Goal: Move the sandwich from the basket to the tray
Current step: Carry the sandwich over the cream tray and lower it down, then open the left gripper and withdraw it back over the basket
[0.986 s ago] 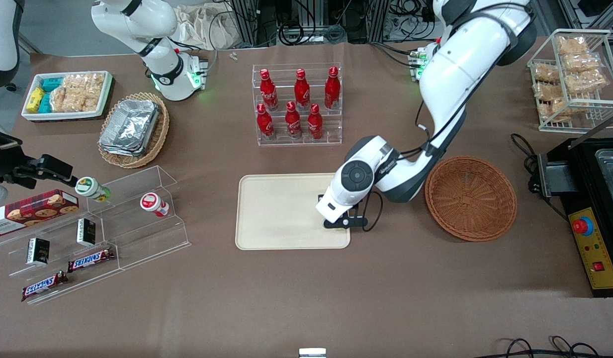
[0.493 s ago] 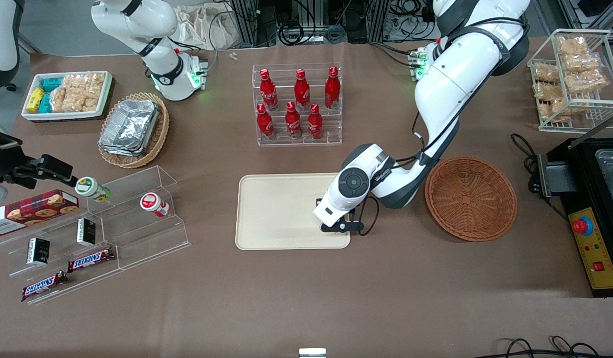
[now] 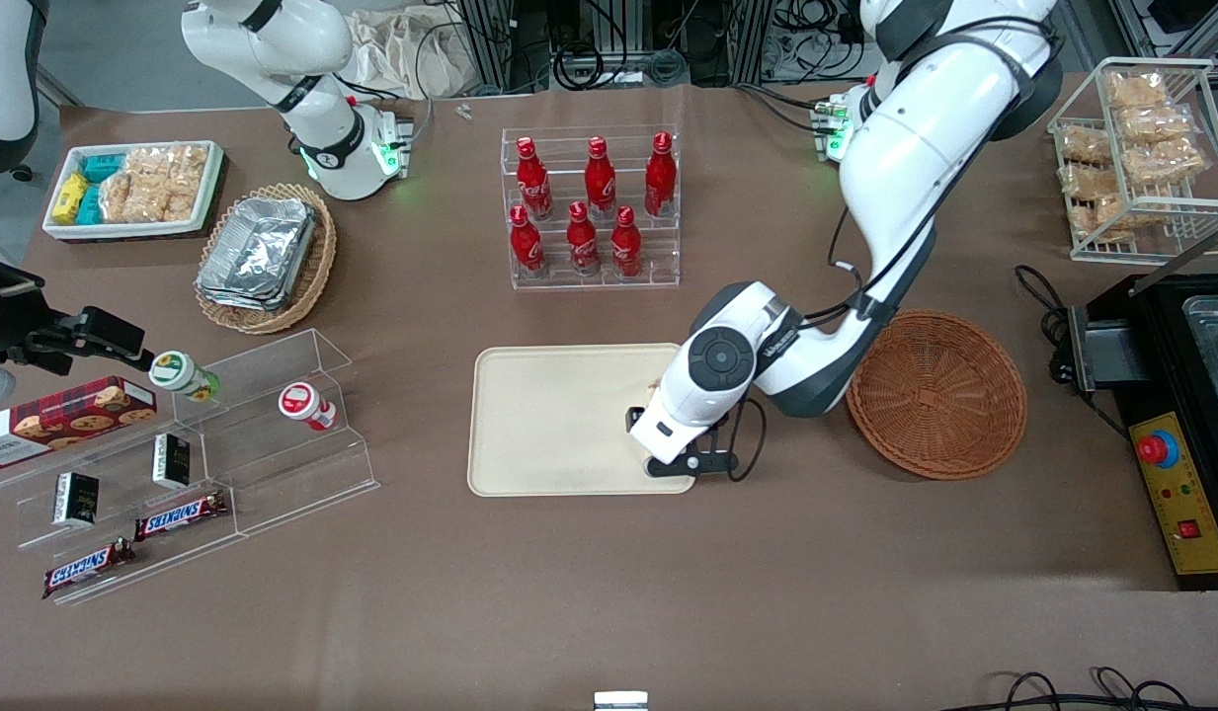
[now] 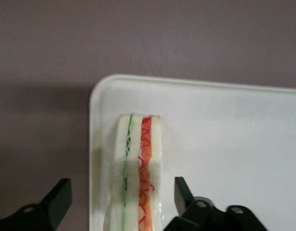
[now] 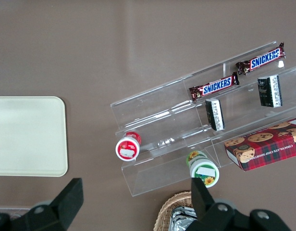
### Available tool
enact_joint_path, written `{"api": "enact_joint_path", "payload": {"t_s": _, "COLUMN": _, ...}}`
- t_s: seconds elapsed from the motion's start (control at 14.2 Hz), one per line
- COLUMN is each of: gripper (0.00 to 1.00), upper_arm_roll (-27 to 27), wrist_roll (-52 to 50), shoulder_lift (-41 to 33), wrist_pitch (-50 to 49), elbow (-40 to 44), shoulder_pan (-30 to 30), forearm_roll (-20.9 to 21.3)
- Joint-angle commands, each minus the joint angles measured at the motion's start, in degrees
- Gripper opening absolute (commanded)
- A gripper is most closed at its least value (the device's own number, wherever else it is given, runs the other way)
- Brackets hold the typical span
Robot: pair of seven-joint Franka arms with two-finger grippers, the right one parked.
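Sandwich (image 4: 138, 168) upright on its narrow edge on the tray (image 4: 225, 134), just inside a corner rim, out of the basket (image 3: 934, 395); tool (image 4: 121, 188) released, spread to either side without touching. Looked top-heavy and soft. Could have toppled over the rim onto the tabletop (image 4: 148, 38) if brushed by the tool while lifting away.

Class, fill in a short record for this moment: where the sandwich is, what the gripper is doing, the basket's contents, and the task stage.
Sandwich: on the tray, near a corner, standing on edge
Gripper: above the sandwich, fingers open and apart from the bread
Basket: nothing visible inside
Stage: sandwich set down and released
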Motion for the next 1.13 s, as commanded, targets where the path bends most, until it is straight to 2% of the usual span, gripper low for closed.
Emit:
{"api": "enact_joint_path", "payload": {"t_s": 0.0, "gripper": 1.0, "upper_arm_roll": 0.2, "wrist_roll": -1.41, "shoulder_lift": -8.12, "wrist_pitch": -4.25, "elbow": -1.73, "shoulder_pan": 3.18, "forearm_roll": 0.22}}
{"api": "enact_joint_path", "payload": {"t_s": 0.28, "gripper": 1.0, "upper_arm_roll": -0.5, "wrist_roll": 0.96, "shoulder_lift": -18.05, "wrist_pitch": -13.75, "elbow": -4.18, "shoulder_pan": 13.38, "forearm_roll": -0.92}}
{"api": "enact_joint_path", "payload": {"t_s": 0.49, "gripper": 1.0, "upper_arm_roll": -0.77, "wrist_roll": 4.03, "shoulder_lift": -28.51, "wrist_pitch": -13.75, "elbow": -12.08, "shoulder_pan": 17.42, "forearm_roll": -4.87}}
{"api": "enact_joint_path", "payload": {"t_s": 0.63, "gripper": 1.0, "upper_arm_roll": -0.59, "wrist_roll": 8.86, "shoulder_lift": -34.83, "wrist_pitch": -13.84, "elbow": -16.74, "shoulder_pan": 20.49, "forearm_roll": -9.78}}
{"api": "enact_joint_path", "payload": {"t_s": 0.7, "gripper": 1.0, "upper_arm_roll": -0.59, "wrist_roll": 10.18, "shoulder_lift": -37.3, "wrist_pitch": -13.93, "elbow": -18.76, "shoulder_pan": 21.73, "forearm_roll": -11.2}}
{"api": "enact_joint_path", "payload": {"t_s": 0.99, "gripper": 1.0, "upper_arm_roll": -0.16, "wrist_roll": 14.5, "shoulder_lift": -42.15, "wrist_pitch": -17.79, "elbow": -20.63, "shoulder_pan": 23.77, "forearm_roll": -11.56}}
{"api": "enact_joint_path", "payload": {"t_s": 1.06, "gripper": 1.0, "upper_arm_roll": 2.02, "wrist_roll": 15.81, "shoulder_lift": -43.64, "wrist_pitch": -19.19, "elbow": -20.54, "shoulder_pan": 23.07, "forearm_roll": -11.74}}
